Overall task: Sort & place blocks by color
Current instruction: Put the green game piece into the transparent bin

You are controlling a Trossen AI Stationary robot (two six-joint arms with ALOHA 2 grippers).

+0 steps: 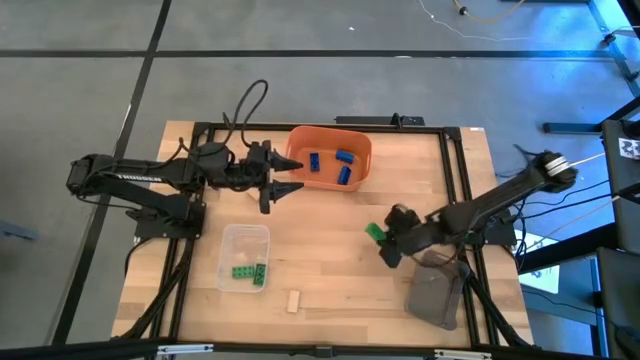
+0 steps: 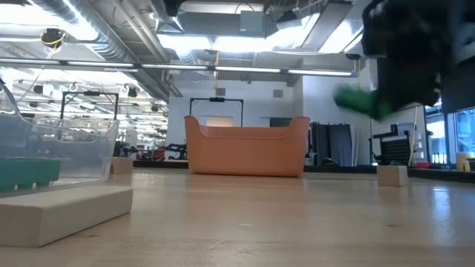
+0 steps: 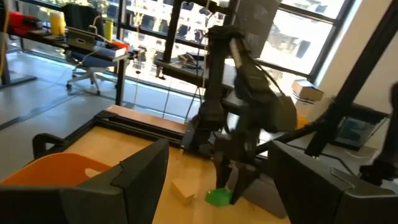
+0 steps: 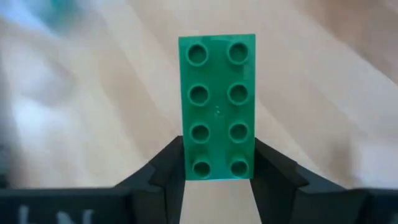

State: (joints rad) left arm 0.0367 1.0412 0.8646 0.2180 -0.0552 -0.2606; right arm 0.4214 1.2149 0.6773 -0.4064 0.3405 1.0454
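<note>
Pinched by its long sides near one end, a green block (image 4: 217, 106) rides above the table in the right gripper (image 4: 216, 163), right of centre. Rigid, light and smooth plastic, it looks secure but could pivot. Two green blocks (image 1: 250, 271) wait in the clear tray (image 1: 245, 234); the left gripper (image 1: 285, 180), fingers spread, hovers beside the orange bin (image 1: 330, 137).
</note>
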